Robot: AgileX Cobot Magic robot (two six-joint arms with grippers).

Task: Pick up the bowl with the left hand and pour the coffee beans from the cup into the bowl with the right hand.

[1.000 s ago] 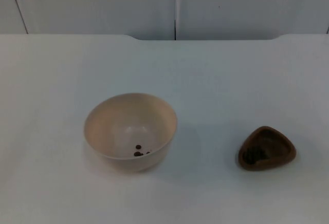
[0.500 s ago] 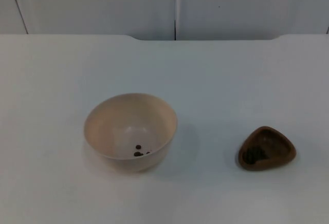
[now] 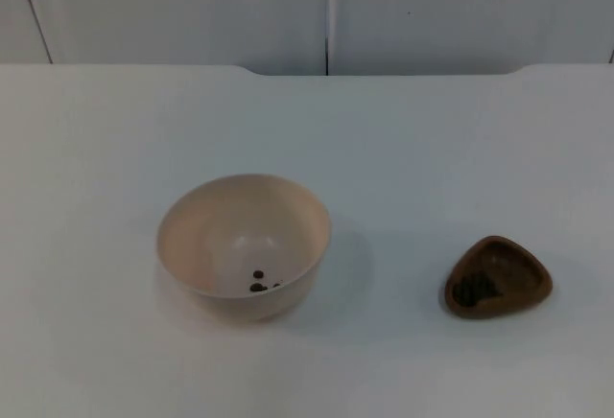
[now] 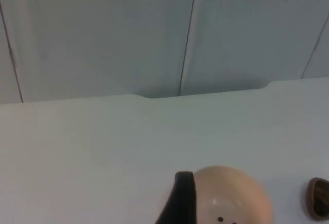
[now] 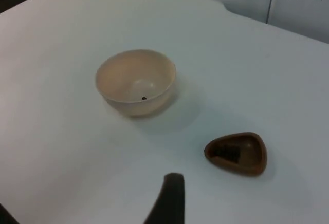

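Observation:
A cream bowl (image 3: 244, 245) stands upright on the white table, left of centre, with a few coffee beans (image 3: 259, 282) at its bottom. To its right sits a small brown, rounded-triangular cup (image 3: 497, 277) holding dark beans. In the left wrist view my left gripper (image 4: 180, 203) hovers well back from the bowl (image 4: 234, 198), with the cup (image 4: 318, 198) beyond it. In the right wrist view my right gripper (image 5: 169, 201) hangs high over the table, apart from the cup (image 5: 236, 153) and the bowl (image 5: 136, 80). Neither gripper touches anything.
The white table (image 3: 403, 150) ends at a grey partition wall (image 3: 326, 11) with a vertical seam. Open table surface surrounds the bowl and the cup on all sides.

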